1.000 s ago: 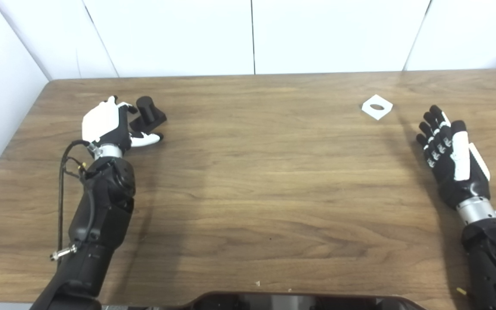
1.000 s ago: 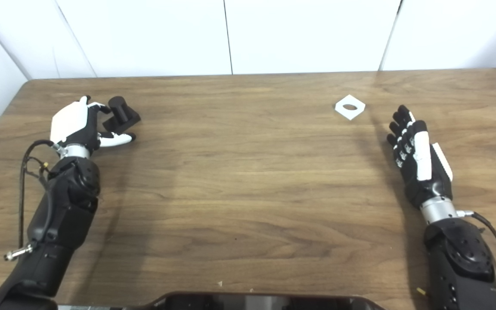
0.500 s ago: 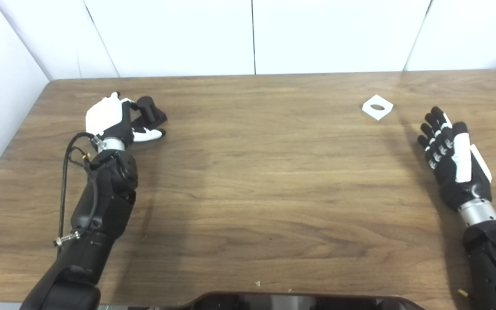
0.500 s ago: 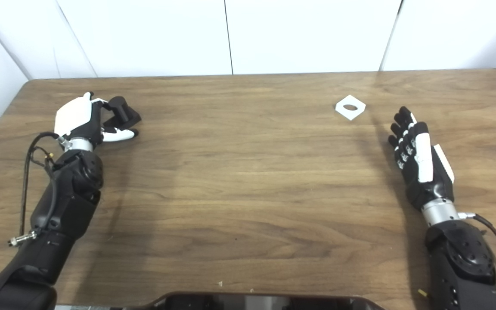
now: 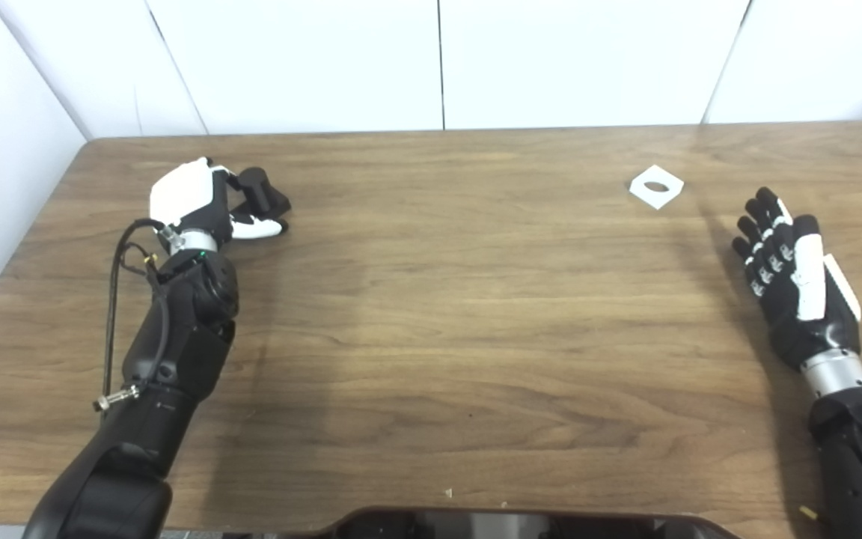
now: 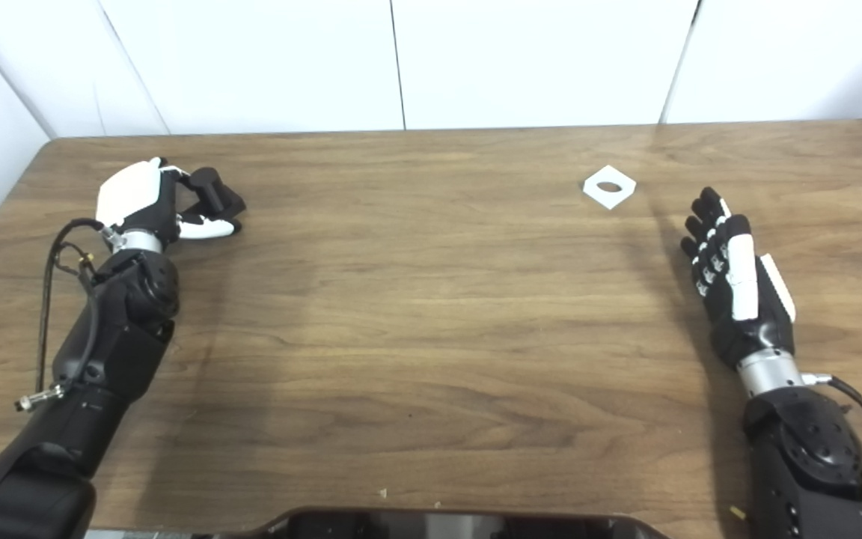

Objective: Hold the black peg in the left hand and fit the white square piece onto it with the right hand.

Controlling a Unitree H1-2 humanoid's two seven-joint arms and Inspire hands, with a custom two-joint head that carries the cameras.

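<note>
Two hands share our wooden bench [image 5: 431,314], each assigned to one part. Our left hand [image 5: 203,206] is at the far left of the bench, its fingers curled round the black plastic peg with its square base [image 5: 260,196]; the white thumb lies below the base, toward the near side; we cannot tell whether the grip is fully closed, nor whether the base is clear of the bench. We judge this placement deliberate: the peg must be steadied by the left hand before anything can be fitted over it. Our right hand [image 6: 734,281] hangs over the right side of the bench, holding nothing, its fingers extended and lying close side by side, pointing toward the far edge. The white square piece with a round central hole [image 6: 609,186] lies flat on the bench, beyond and to the left of those fingertips, near but not touching, and well apart from the peg. We judge the right hand to be waiting in line for its pickup. No brand, label or legible writing is visible on any part.
</note>
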